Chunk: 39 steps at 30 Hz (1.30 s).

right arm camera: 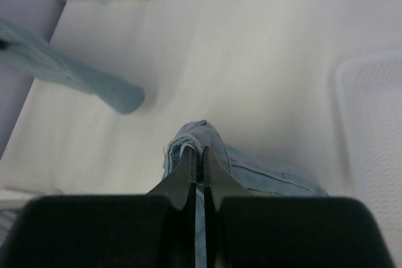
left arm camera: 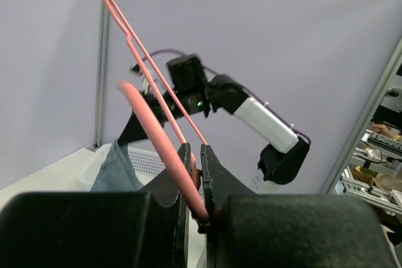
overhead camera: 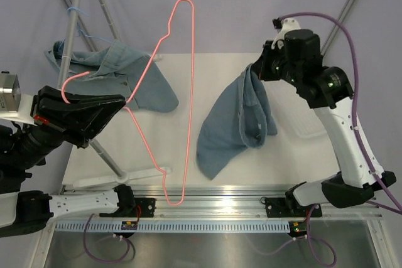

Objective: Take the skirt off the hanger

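Two loads, apart: my left jaws pressed on pink hanger [overhead camera: 190, 92], bare of cloth; right jaws pinching skirt [overhead camera: 235, 127], which hangs over table [overhead camera: 144, 149], right of hanger. I judge removal done; only laying skirt down remains.

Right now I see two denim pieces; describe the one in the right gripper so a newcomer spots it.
Start at the white table and look at its right half, right of the pink hanger. The skirt hangs there in a folded bunch, pinched at its top by the right gripper. The other denim piece drapes by the rack, far left.
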Each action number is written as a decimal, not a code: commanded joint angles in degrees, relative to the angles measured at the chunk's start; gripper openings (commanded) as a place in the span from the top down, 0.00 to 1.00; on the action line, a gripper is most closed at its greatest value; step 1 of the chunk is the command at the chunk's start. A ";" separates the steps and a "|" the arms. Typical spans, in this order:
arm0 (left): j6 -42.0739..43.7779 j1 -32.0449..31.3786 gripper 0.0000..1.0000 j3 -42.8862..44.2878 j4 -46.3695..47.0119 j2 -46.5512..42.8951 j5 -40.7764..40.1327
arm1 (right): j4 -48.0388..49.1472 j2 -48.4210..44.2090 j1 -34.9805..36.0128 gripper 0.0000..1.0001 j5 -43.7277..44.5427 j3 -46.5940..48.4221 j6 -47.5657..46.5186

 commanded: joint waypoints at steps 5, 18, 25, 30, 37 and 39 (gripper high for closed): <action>0.49 -0.15 1.00 -10.13 -7.21 0.38 -7.45 | -0.22 9.82 -5.03 1.00 12.73 37.54 -11.60; -0.21 -0.15 1.00 -25.43 -8.72 3.89 -9.48 | 21.76 11.93 -17.34 1.00 18.80 38.03 -21.29; -4.87 -0.15 1.00 -34.83 -3.09 3.28 -3.94 | 21.32 14.57 -27.27 1.00 12.38 39.97 -16.36; -5.66 -0.15 1.00 -37.03 -2.48 2.75 -3.41 | 23.78 12.30 -34.13 1.00 8.78 31.81 -12.41; -6.19 -0.15 1.00 -37.74 -2.73 1.17 -3.23 | 29.93 9.30 -38.53 1.00 6.14 18.00 -9.34; -5.84 -0.15 1.00 -37.48 -3.26 1.08 -3.58 | 31.16 9.21 -38.80 1.00 5.78 15.28 -8.98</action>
